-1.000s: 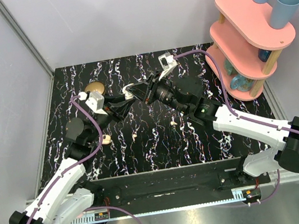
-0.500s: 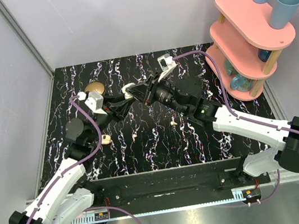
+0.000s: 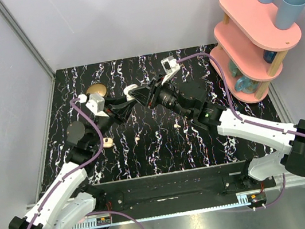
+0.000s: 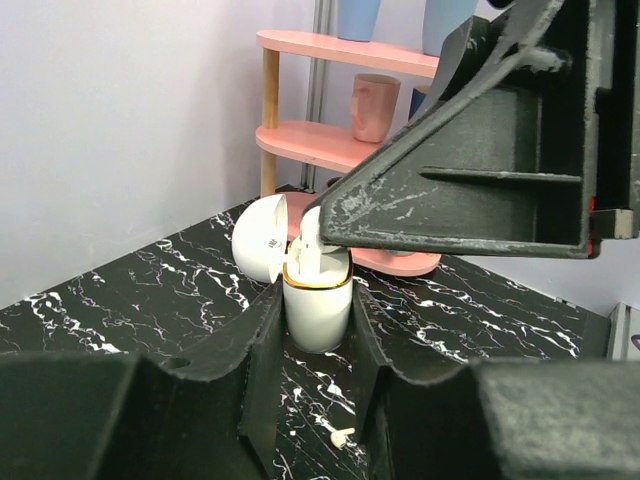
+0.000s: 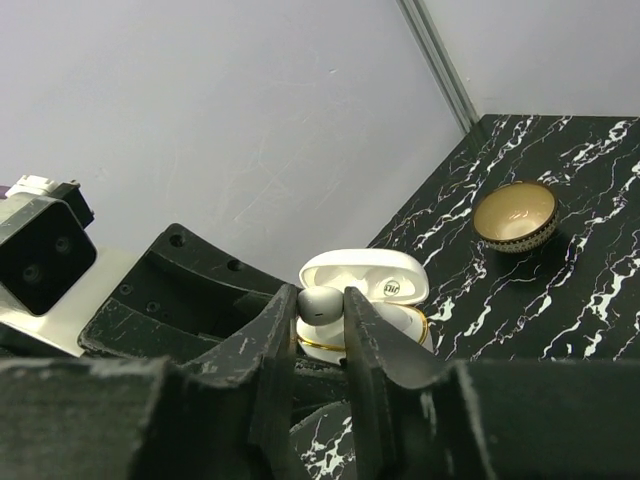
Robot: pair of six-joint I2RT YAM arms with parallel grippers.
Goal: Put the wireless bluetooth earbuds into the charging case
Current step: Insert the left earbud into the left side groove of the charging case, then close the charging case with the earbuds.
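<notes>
The white charging case point(image 4: 318, 305) stands upright with its lid point(image 4: 262, 238) swung open, held off the table by my left gripper point(image 4: 318, 312), which is shut on its sides. In the top view the case point(image 3: 130, 89) sits where both grippers meet. My right gripper point(image 5: 320, 305) is shut on a grey-white earbud point(image 5: 322, 303), held at the case's open mouth point(image 5: 400, 322), just in front of the lid point(image 5: 365, 275). One loose earbud point(image 3: 176, 125) lies on the table near the right arm. A loose earbud point(image 4: 340, 435) shows on the table below my left fingers.
A brass-coloured bowl point(image 3: 96, 91) point(image 5: 514, 215) stands at the back left of the black marbled table point(image 3: 157, 143). A pink tiered shelf point(image 3: 251, 40) with blue cups stands at the right rear. Grey walls close the left and back sides.
My right gripper with the earbud has edged slightly left, closer onto the case. The left arm and the case have stayed almost still.
</notes>
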